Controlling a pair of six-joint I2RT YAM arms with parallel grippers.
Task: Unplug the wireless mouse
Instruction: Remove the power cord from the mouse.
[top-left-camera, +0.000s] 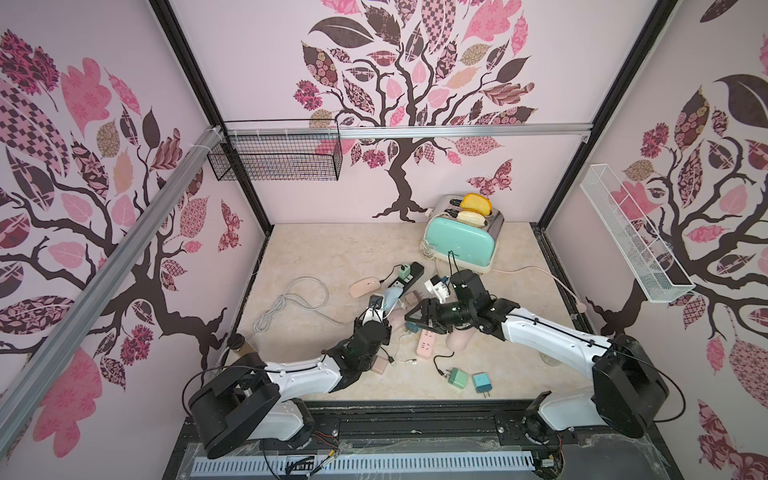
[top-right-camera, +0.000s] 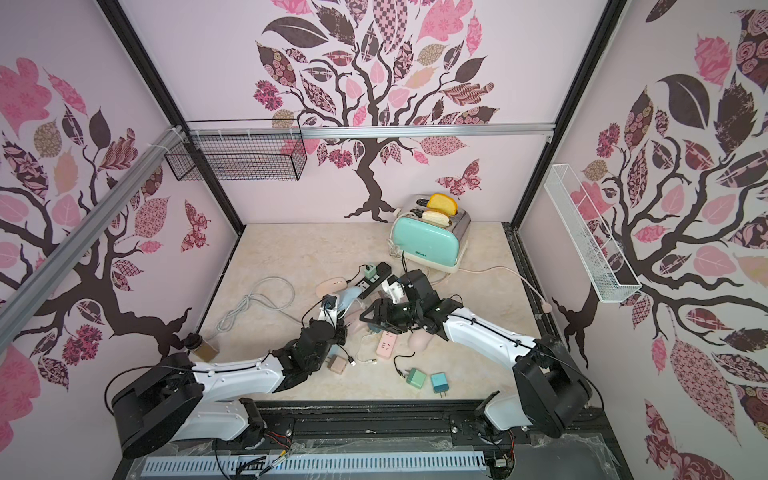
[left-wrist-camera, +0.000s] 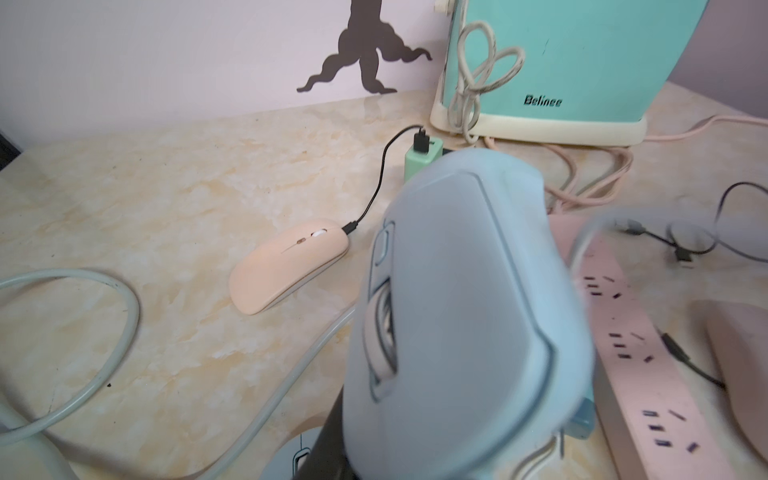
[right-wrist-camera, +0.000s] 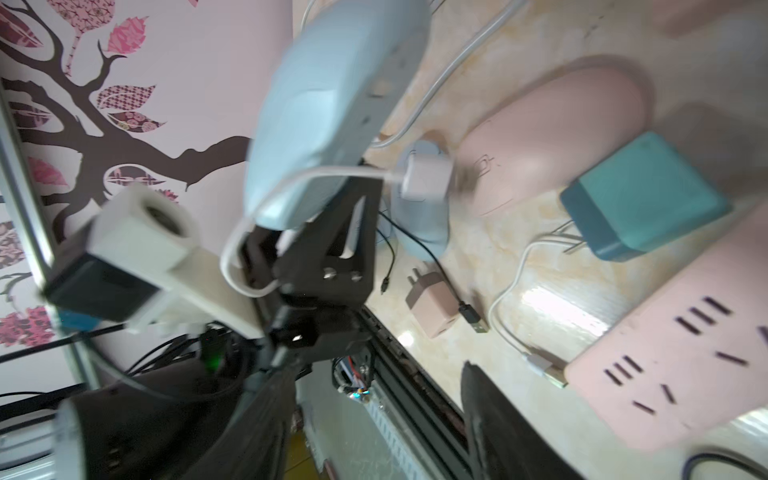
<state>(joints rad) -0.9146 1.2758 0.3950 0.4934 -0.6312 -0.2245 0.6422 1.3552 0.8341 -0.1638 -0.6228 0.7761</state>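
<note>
1. Near edge of the desk: both arms reach in from here. The left arm is nearer the task's thing, since it carries it.
2. The left gripper (top-left-camera: 377, 305) is clamped on the blue-grey wireless mouse (top-left-camera: 392, 296). It holds the mouse clear of the desk, near the middle.
3. The mouse's long axis runs roughly in line with the left fingers, with the free end toward the far edge.
4. The right gripper (top-left-camera: 409, 319) has its jaws spread wide with nothing between them. The right wrist view shows a finger (right-wrist-camera: 490, 411) well apart from its mate. The mouse lies just to its left and slightly farther.
5. The white cable (right-wrist-camera: 266, 199) loops across the left gripper. Its white plug (right-wrist-camera: 426, 183) is blurred. It appears to hang free just beside the mouse's lower end, but I cannot confirm it is out of the port.
6. Judgement: if the plug is out, only setting the mouse down remains. If not, the right gripper must close on the plug and pull along the long axis.
7. Farther: the peach mouse (top-left-camera: 363, 287) sits on the desk with a black lead in it. The toaster (top-left-camera: 459, 245) is toward the far edge.
</note>
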